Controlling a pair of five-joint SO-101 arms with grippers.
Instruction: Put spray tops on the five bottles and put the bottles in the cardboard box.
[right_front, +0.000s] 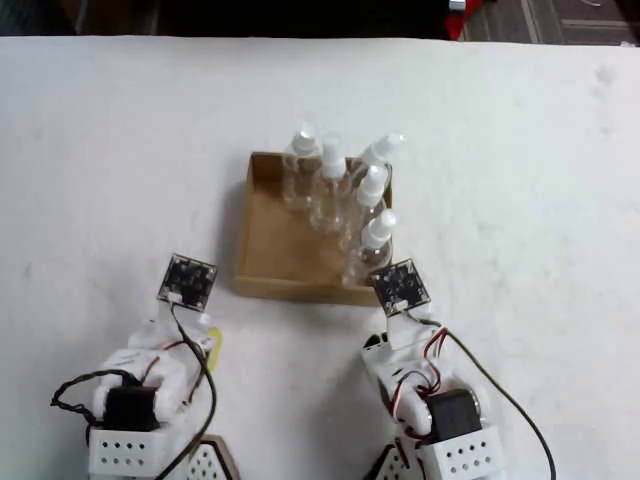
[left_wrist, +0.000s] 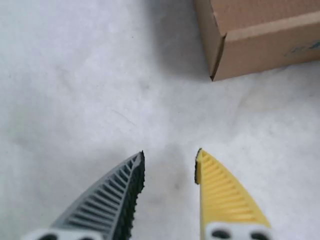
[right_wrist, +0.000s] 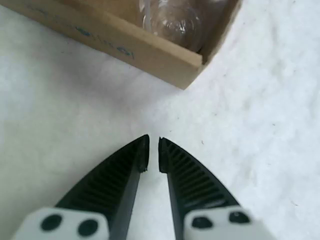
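We see the cardboard box (right_front: 262, 235) near the middle of the white table (right_front: 110, 150); its top is open. All five bottles (right_front: 328, 195) stand inside it, each one clear and each wearing a white spray top (right_front: 305, 134). They crowd the box's far edge and the side nearer the right arm; the rest of the box floor is bare brown card. The bottle in the far corner (right_front: 378, 155) seems to lean outward over the rim, though from the high view we cannot be sure.

Both arms sit at the near edge of the table, apart from the box. The left arm (right_front: 135, 395) is off the box's near corner on its own side; the right arm (right_front: 435, 405) is just short of the other near corner.

In the left wrist view the left gripper (left_wrist: 169, 160) hangs over bare table with one grey finger (left_wrist: 120, 195) and one yellow; the two are spread moderately apart and hold nothing; a corner of the box (left_wrist: 260, 45) lies ahead of it.

In the right wrist view the right gripper (right_wrist: 153, 146) has two black fingers (right_wrist: 112, 185) drawn almost together, with only a slit between the tips and nothing in it; the box wall (right_wrist: 115, 45) is near, and the base of a bottle (right_wrist: 170, 17) stands just inside that corner.
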